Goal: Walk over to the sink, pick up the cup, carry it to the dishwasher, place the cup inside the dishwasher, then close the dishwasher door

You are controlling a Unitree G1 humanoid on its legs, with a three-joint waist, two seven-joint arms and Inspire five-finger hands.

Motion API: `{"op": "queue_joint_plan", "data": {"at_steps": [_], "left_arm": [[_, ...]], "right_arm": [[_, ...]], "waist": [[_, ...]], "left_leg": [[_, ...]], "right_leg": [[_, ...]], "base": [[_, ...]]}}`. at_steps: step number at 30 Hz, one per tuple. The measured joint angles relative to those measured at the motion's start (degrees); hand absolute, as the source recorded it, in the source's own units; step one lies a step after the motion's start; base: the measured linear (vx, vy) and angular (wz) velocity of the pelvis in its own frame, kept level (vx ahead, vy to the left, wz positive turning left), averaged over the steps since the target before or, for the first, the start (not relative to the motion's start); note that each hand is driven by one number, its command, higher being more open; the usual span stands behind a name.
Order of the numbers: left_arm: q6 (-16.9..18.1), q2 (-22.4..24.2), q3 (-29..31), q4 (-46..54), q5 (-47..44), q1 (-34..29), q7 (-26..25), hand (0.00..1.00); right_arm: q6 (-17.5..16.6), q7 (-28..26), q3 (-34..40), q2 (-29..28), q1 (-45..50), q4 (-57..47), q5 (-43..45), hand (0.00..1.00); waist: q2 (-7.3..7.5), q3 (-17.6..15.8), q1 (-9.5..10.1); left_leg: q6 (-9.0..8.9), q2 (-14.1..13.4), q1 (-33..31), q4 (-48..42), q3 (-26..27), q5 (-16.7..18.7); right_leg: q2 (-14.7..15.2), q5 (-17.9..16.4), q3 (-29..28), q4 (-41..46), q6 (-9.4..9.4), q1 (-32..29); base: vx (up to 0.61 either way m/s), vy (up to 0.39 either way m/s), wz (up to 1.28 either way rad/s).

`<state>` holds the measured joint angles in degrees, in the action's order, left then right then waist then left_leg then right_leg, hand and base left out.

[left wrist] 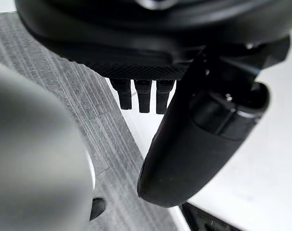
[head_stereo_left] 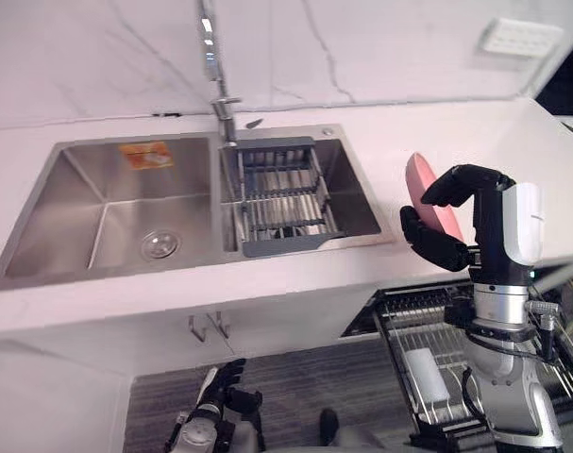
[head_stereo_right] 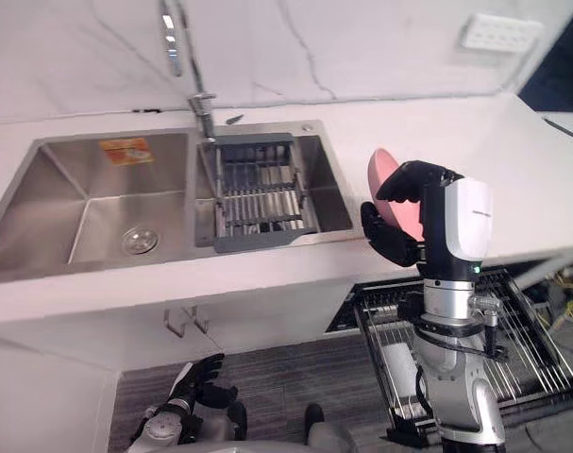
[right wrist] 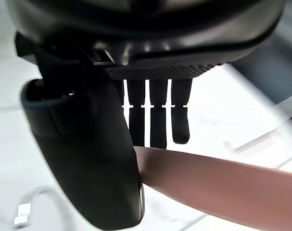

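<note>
An orange sticker (head_stereo_left: 144,155) sits in the left basin of the sink (head_stereo_left: 41,193); its print is too small to read. The right hand (head_stereo_left: 437,243) is curled around the pink cup (head_stereo_left: 423,193), which it holds up beside the sink, above the dishwasher rack (head_stereo_left: 428,330). The long axis of the cup is nearly upright and leans a little. The left hand (head_stereo_left: 225,377) hangs relaxed and empty near the floor.

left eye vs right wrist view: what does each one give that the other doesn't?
Left eye adds the layout: the sink with its faucet and drain basket, the pulled-out dishwasher rack below the counter, and the idle left robot hand low over the floor. Right wrist adds the grip up close: fingers on one side of the cup's wall, thumb on the other. Shared: the right robot hand shut on the pink cup.
</note>
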<state>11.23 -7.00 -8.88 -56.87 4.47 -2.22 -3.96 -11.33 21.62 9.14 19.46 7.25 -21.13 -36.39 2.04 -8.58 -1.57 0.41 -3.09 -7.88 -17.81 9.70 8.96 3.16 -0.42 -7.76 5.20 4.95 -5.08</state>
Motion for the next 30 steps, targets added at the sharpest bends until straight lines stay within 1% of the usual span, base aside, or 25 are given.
{"op": "queue_joint_plan", "data": {"at_steps": [1,2,3,4,5,6,7,8,9,10,13,14,15,16,18,22,26,27,28,30], "left_arm": [[0.02,0.0,0.0,0.02,0.0,-0.01,0.0,0.9],[0.18,-0.02,0.06,0.03,-0.02,-0.11,-0.09,0.9],[0.22,-0.03,0.1,0.02,-0.05,-0.15,-0.21,0.9],[0.23,-0.07,0.11,0.09,-0.09,-0.15,-0.28,0.9],[0.23,-0.09,0.34,0.11,-0.36,-0.12,-0.58,0.9],[0.22,-0.08,0.58,-0.04,-0.66,-0.2,-0.75,0.9],[0.22,-0.07,0.63,-0.07,-1.02,-0.3,-0.86,0.9],[0.22,-0.05,0.72,-0.07,-1.26,-0.39,-1.05,0.9],[0.17,-0.03,1.0,-0.07,-1.3,-0.48,-1.03,0.9],[0.12,0.01,1.35,-0.09,-1.25,-0.57,-1.03,0.9],[0.24,0.47,1.61,0.18,-1.18,-1.25,-0.95,0.9],[0.24,0.49,1.62,0.17,-1.19,-1.26,-0.95,0.9],[0.23,0.51,1.68,0.02,-1.22,-1.32,-0.93,0.9],[0.23,0.65,1.75,0.01,-1.22,-1.35,-0.92,0.9],[0.24,0.81,1.78,-0.01,-1.21,-1.36,-0.9,0.9],[0.31,1.43,1.62,0.0,-1.22,-1.49,-0.82,0.9],[0.37,2.43,1.55,0.09,-1.6,-1.49,-0.83,0.9],[0.48,2.65,1.57,0.27,-1.79,-1.49,-0.88,0.9],[0.61,2.71,1.56,0.33,-2.0,-1.49,-0.9,0.9],[1.19,2.66,1.58,0.86,-2.78,-1.36,-0.92,0.9]], "right_arm": [[0.27,0.0,0.0,-0.03,-0.19,0.41,-0.13,0.3],[1.03,0.02,-0.09,-0.05,-0.56,1.17,-1.25,0.3],[1.66,0.03,-0.18,-0.04,-1.11,2.4,-1.62,0.3],[2.23,0.03,-0.37,-0.04,-1.54,2.98,-1.86,0.3],[2.94,0.03,-0.99,-0.04,-2.77,4.25,-2.1,0.3],[3.23,0.02,-1.2,-0.04,-2.69,4.63,-2.16,0.3],[3.24,0.0,-1.21,-0.03,-2.65,4.74,-2.18,0.3],[3.24,0.01,-1.2,0.06,-2.66,4.75,-2.18,0.3],[3.23,-0.01,-1.19,0.17,-2.5,4.94,-2.28,0.3],[3.23,-0.02,-1.14,0.31,-2.47,5.2,-2.34,0.3],[3.22,-0.02,-0.91,0.39,-1.97,5.32,-2.56,0.3],[3.19,-0.03,-0.75,0.39,-1.94,5.33,-2.54,0.3],[3.18,-0.02,-0.39,0.42,-1.88,5.79,-2.51,0.3],[3.16,-0.04,-0.1,0.53,-1.89,6.95,-2.38,0.3],[3.17,-0.15,0.26,0.6,-1.78,9.07,-1.91,0.3],[3.17,-0.28,1.57,1.06,0.08,10.76,-1.36,0.3],[3.18,-0.28,2.02,3.23,0.09,12.08,-0.96,0.3],[3.12,-0.26,2.35,3.44,-0.22,12.97,-0.94,0.3],[3.12,-0.26,2.53,3.46,-0.57,13.66,-0.93,0.3],[3.33,-0.21,3.24,3.61,-3.7,17.06,-0.87,0.3]], "waist": [[-0.01,-0.01,0.03],[-0.1,-0.08,0.0],[-0.33,-0.38,-0.19],[-0.33,-0.5,-0.17],[-0.42,-0.84,-0.14],[-0.39,-0.88,-0.16],[-0.45,-0.91,-0.15],[-0.72,-1.05,-0.21],[-0.75,-1.12,-0.56],[-1.01,-1.01,-0.66],[-2.03,-0.35,-0.61],[-2.05,-0.34,-0.62],[-2.26,-0.23,-0.64],[-2.33,-0.19,-0.5],[-2.62,-0.12,-0.2],[-3.88,-0.48,-0.26],[-6.0,-1.85,-0.76],[-6.49,-2.35,-0.75],[-6.65,-2.52,-0.75],[-7.06,-4.39,-0.73]], "left_leg": [[0.11,-0.16,0.01,-0.76,1.02,0.72],[0.57,-0.85,0.01,-2.35,2.79,2.03],[1.12,-1.77,0.07,-3.57,5.25,3.09],[1.33,-1.96,0.25,-3.94,6.39,3.36],[1.58,-2.57,0.79,-4.7,8.88,3.51],[1.89,-2.83,1.45,-5.07,10.42,3.82],[1.83,-2.98,1.68,-5.07,10.86,4.16],[1.4,-3.36,1.99,-5.05,11.16,5.27],[0.53,-3.68,2.25,-5.38,10.79,5.84],[-0.02,-4.05,2.34,-5.29,10.51,5.77],[-1.17,-4.98,2.49,-2.73,10.43,4.51],[-1.12,-4.94,2.55,-2.14,10.42,4.18],[-1.1,-4.8,2.74,-1.16,10.44,3.21],[-1.2,-4.47,3.27,-0.41,9.99,2.73],[-1.4,-3.94,3.88,0.2,7.65,2.18],[-1.59,-3.3,5.04,1.56,7.02,1.74],[-1.08,-2.11,4.81,2.71,5.24,0.88],[-0.96,-1.8,4.54,2.94,4.66,0.75],[-0.94,-1.71,4.25,3.02,4.58,0.74],[-0.76,-1.31,3.02,3.36,4.53,0.65]], "right_leg": [[-0.26,0.15,-1.34,0.3,0.24,-0.56],[-1.05,0.31,-3.99,0.96,0.49,-1.59],[-0.46,-0.53,-3.32,2.01,-1.26,-2.63],[0.23,-0.7,-0.75,3.09,-2.07,-3.31],[2.47,-1.09,4.3,6.19,-2.97,-4.6],[4.03,-1.7,7.78,9.44,-2.9,-5.1],[4.4,-2.65,8.98,10.45,-2.88,-5.09],[4.46,-3.36,10.28,11.3,-2.76,-5.1],[4.35,-3.29,10.85,10.69,-1.4,-4.78],[3.8,-2.7,10.97,9.25,-0.85,-4.22],[1.88,0.66,10.68,2.47,-1.55,-2.51],[1.68,1.4,10.49,1.27,-1.62,-2.14],[1.36,3.06,10.27,-0.88,-1.13,-1.38],[1.08,4.27,10.02,-2.89,-1.16,-0.48],[0.95,4.86,9.33,-4.48,-1.1,0.65],[1.1,4.87,9.78,-5.69,-1.04,2.05],[1.95,4.87,10.9,-5.67,-0.94,2.01],[2.07,4.9,10.96,-5.49,-0.89,1.69],[2.12,4.9,10.92,-5.21,-0.88,1.18],[2.36,4.87,10.35,-3.43,-0.8,-1.3]], "base": [[-0.03,0.124,-1.32],[-0.04,0.116,-1.24],[-0.05,0.112,-1.2],[-0.08,0.119,-1.1],[-0.07,0.103,-0.91],[-0.04,0.084,-0.78],[-0.02,0.032,-0.44],[0.0,-0.027,-0.17],[0.01,-0.066,-0.09],[0.02,-0.097,-0.02],[0.04,-0.082,-0.13],[0.09,-0.076,-0.21],[0.11,-0.043,-0.22],[0.12,-0.035,-0.25],[0.1,-0.015,-0.21],[0.06,0.009,0.04],[-0.01,0.018,0.16],[-0.06,0.027,0.14],[-0.08,0.016,0.04],[-0.1,0.015,-0.08]]}}
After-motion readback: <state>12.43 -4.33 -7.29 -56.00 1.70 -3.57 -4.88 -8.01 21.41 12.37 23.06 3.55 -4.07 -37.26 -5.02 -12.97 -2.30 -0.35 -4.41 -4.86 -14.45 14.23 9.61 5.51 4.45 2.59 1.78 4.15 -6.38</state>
